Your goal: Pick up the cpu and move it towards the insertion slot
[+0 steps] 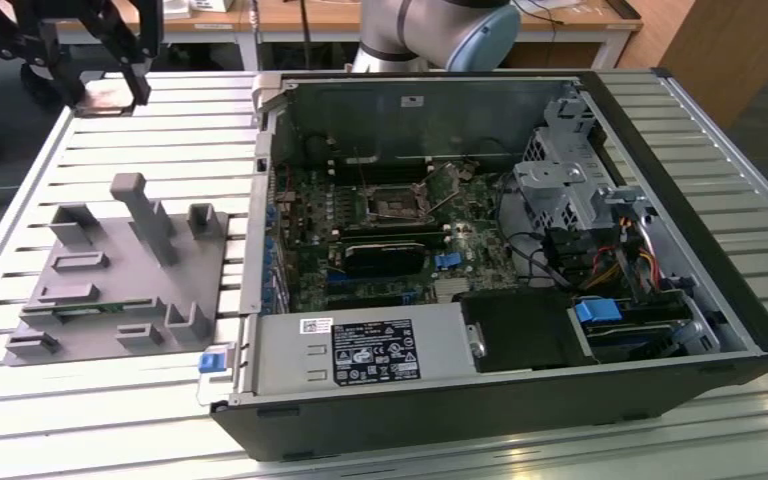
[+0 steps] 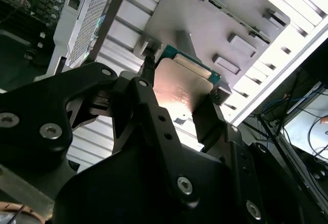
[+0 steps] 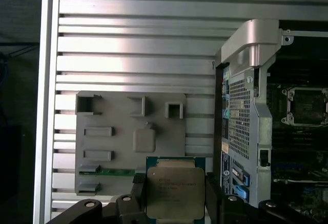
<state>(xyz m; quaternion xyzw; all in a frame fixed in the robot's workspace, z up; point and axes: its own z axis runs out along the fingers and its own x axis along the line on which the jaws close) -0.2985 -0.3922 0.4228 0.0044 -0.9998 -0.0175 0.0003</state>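
I see the hand pinching the cpu by two opposite edges; in both wrist views the chip sits flat between the black fingers, metal top exposed. In the exterior view the hand hangs above the slatted bench, beyond the grey fixture tray. The insertion slot lies well apart, inside the open computer case.

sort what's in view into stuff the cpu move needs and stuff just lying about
Belongs to the job:
cpu, clamped in the gripper
insertion slot inside the open computer case

Just lying about:
grey holder tray
green memory stick in the tray
slatted table
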